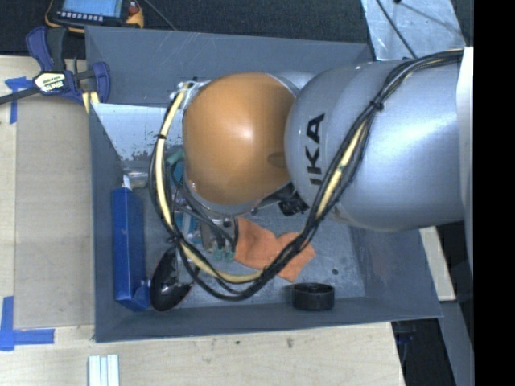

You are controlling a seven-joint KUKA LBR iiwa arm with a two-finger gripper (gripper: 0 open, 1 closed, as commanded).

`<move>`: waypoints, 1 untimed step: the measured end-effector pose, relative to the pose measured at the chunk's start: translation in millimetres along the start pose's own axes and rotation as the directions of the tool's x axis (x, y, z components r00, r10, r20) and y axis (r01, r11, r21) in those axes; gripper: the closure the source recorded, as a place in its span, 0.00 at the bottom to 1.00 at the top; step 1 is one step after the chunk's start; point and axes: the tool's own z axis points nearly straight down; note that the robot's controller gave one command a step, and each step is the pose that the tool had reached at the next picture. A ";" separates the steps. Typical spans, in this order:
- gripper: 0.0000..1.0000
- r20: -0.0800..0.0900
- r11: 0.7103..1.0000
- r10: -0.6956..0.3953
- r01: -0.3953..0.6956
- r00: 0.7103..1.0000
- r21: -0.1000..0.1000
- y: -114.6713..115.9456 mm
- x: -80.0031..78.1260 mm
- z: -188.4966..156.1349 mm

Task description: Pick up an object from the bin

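My gripper (214,233) reaches down into the middle of the bin from under the arm's orange dome. It hangs over the left edge of a crumpled orange cloth (272,248). A glossy black rounded object (166,285) lies just to the lower left of it, near the bin's front wall. A long blue box (129,244) lies along the left wall, beside the black object. Some teal item (175,167) peeks out at the dome's left edge, mostly hidden.
A black round cap (312,296) sits by the front wall, to the right of the cloth. A small silver piece (135,180) lies at the far end of the blue box. The arm and its cables cover the bin's back and right.
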 end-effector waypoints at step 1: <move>0.00 0.008 1.000 0.004 -0.004 1.000 -0.002 -1.5 -1.8 -4.8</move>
